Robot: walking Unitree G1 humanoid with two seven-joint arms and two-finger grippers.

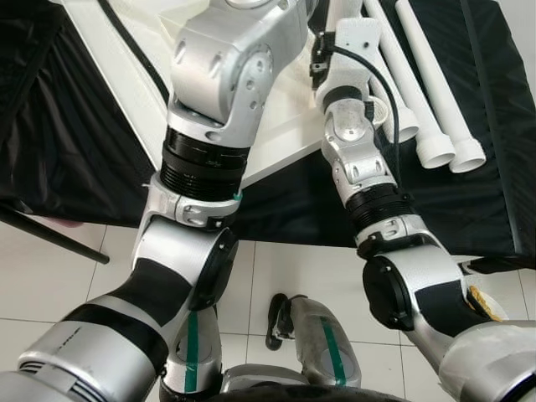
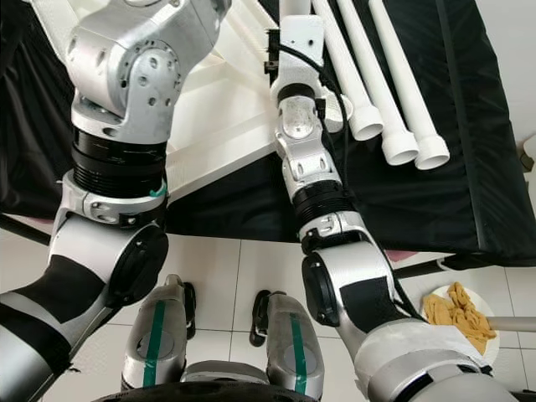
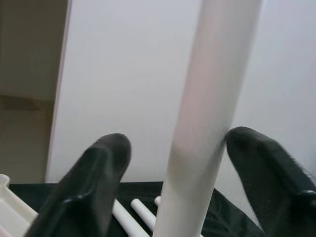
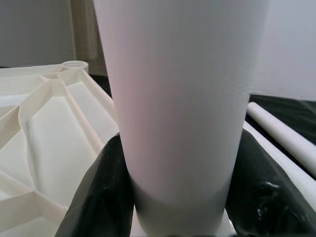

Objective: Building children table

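Note:
A white table leg (image 4: pixel 182 98) stands upright over the ribbed underside of the white tabletop (image 4: pixel 44 128), and my right gripper (image 4: pixel 180 163) is shut on it, a black finger pressed to each side. In the left wrist view the same kind of white leg (image 3: pixel 207 108) rises between the spread fingers of my left gripper (image 3: pixel 177 140). It touches one finger (image 3: pixel 261 168) and stands apart from the other. The tabletop (image 1: pixel 151 75) lies upside down on a black cloth. Both silver arms reach up over it, the right arm (image 1: pixel 360 142) beside three loose legs (image 1: pixel 435 109).
The black cloth (image 2: pixel 469 193) hangs over the low support's front edge. White floor tiles (image 1: pixel 293 268) lie below, with my own legs on them. A white plate of yellowish pieces (image 2: pixel 459 316) sits on the floor at the right. A dark bar (image 1: pixel 50 234) slants at the left.

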